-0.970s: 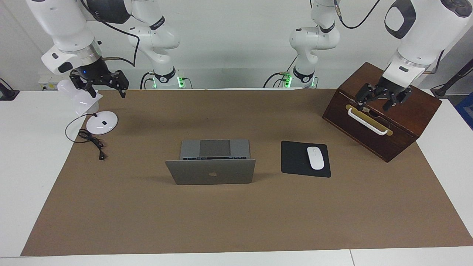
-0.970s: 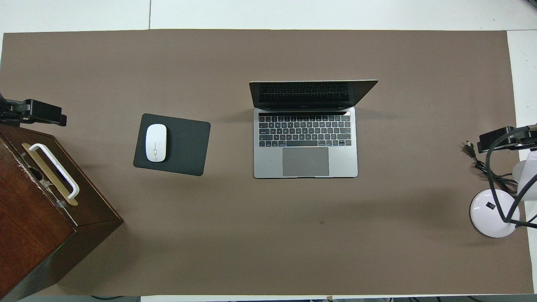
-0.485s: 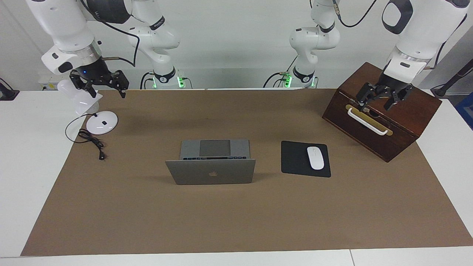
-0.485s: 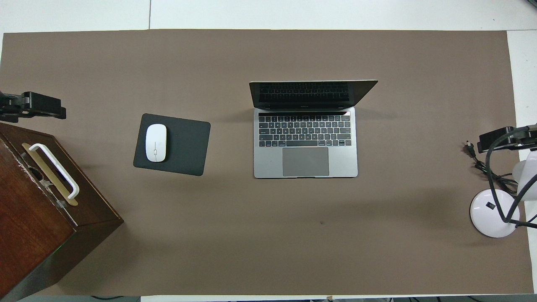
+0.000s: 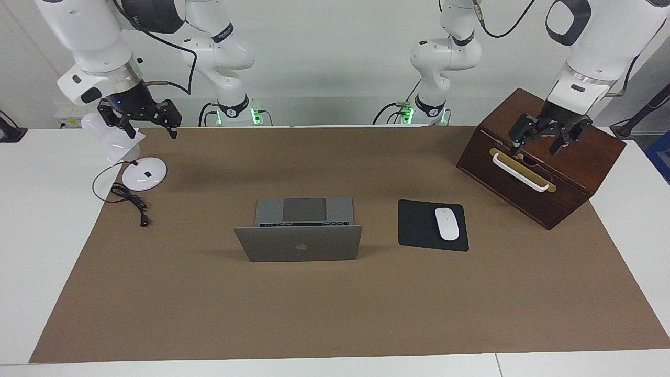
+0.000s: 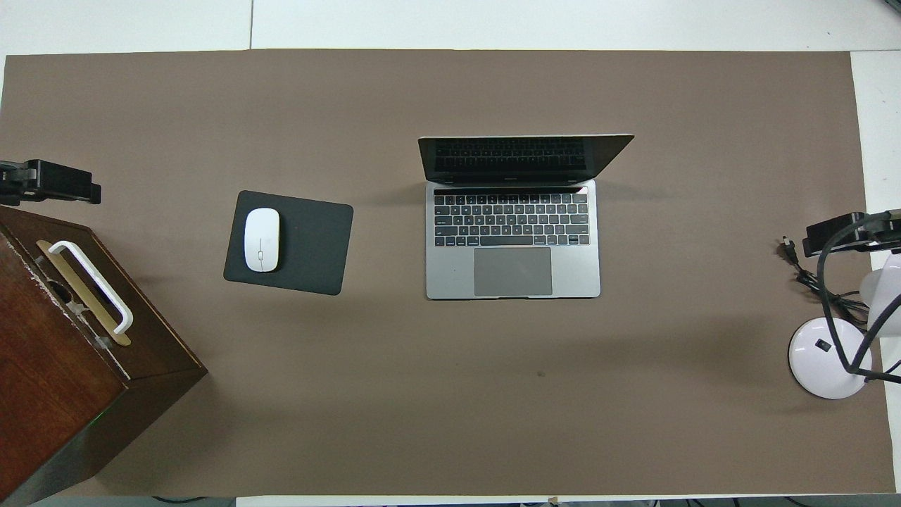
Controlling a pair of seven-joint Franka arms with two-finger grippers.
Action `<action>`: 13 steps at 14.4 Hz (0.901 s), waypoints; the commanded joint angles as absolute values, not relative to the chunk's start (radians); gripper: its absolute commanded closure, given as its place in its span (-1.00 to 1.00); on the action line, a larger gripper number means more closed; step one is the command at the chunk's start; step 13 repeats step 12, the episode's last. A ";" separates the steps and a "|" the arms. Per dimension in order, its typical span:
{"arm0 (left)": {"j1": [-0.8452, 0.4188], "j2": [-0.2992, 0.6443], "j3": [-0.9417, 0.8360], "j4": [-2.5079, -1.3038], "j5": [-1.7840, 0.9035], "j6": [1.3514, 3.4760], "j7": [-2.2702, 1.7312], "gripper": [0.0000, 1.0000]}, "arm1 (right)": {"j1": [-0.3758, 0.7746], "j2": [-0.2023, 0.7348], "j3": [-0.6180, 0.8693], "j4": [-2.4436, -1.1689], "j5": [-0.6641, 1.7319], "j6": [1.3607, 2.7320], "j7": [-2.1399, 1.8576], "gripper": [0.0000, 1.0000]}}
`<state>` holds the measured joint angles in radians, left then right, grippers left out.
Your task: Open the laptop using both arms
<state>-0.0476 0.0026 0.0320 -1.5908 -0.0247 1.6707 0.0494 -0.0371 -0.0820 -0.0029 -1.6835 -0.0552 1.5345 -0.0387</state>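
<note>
Laptop [image 5: 298,238] open on our brown mat [image 5: 335,303].
We see the left gripper [image 5: 542,141] spread over the box [image 5: 570,173], the right gripper [image 5: 144,123] spread above the lamp [image 5: 141,173].

A white bench [image 5: 31,220] carries a brown mat [image 5: 335,314] covering most of its top. At the mat's centre stands the laptop [image 5: 299,242], lid raised, keyboard facing the robots. Beside it, toward the left arm's end, a black mouse pad [image 5: 419,225] bears a white mouse [image 5: 447,223]. Nearer the robots at that end sits a dark wooden box [image 5: 544,167] with a white handle. At the right arm's end stands a white desk lamp [image 5: 144,173], its black cord [image 5: 128,198] trailing onto the mat.
</note>
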 commanded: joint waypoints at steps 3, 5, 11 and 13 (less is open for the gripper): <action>-0.038 -0.014 0.025 -1.603 -0.008 1.652 0.066 -1.00 | -0.051 -0.107 -0.002 -1.717 -0.054 1.555 -0.037 -1.00; -0.037 -0.018 0.025 -1.603 -0.009 1.651 0.066 -1.00 | -0.051 -0.107 -0.003 -1.717 -0.054 1.555 -0.037 -1.00; -0.034 -0.021 0.029 -1.603 -0.009 1.638 0.067 -1.00 | -0.051 -0.107 -0.003 -1.717 -0.054 1.557 -0.037 -1.00; -0.034 -0.021 0.028 -1.603 -0.009 1.638 0.067 -1.00 | -0.051 -0.107 -0.003 -1.717 -0.054 1.557 -0.037 -1.00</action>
